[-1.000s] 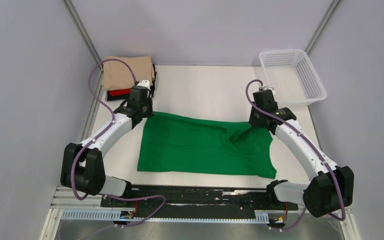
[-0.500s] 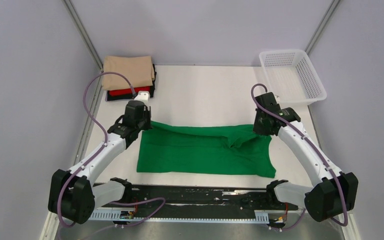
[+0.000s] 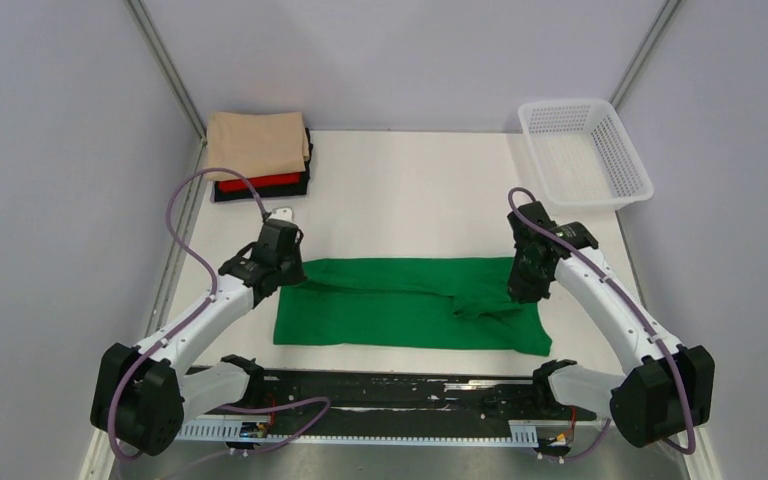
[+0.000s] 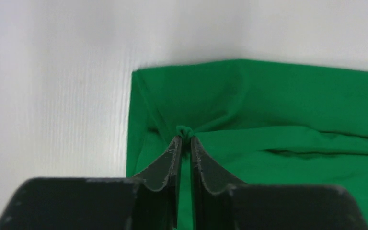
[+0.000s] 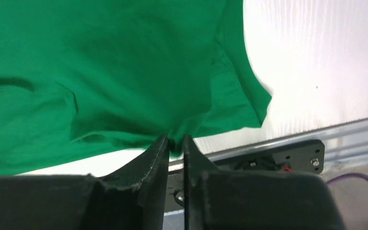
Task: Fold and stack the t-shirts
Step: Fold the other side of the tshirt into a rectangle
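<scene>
The green t-shirt point(image 3: 410, 315) lies spread crosswise on the near half of the worktop point(image 3: 410, 190), a long band with its near edge close to the front rail point(image 3: 400, 385). Its far edge is doubled over, and the cloth bunches into creases toward the right end.

The left gripper point(image 4: 184, 139) sits at the shirt's far left corner. In the left wrist view its jaws are nearly together, with a small nub of green cloth pinched between the tips and folds running out from that spot. The right gripper point(image 5: 175, 140) is at the far right part of the shirt. Its jaws are just as narrow and clamp a tuck of the same green cloth, while the rest of the shirt fans out beneath it over the white surface.

At the far left corner of the worktop, well apart from the green shirt, three folded t-shirts make a stack: the beige t-shirt point(image 3: 258, 143) is on top, the red t-shirt point(image 3: 260, 183) shows as a strip under it, and the black t-shirt point(image 3: 250, 196) is at the bottom. A white mesh basket point(image 3: 585, 150) stands at the far right corner, and grey walls point(image 3: 60, 150) close in the sides.
</scene>
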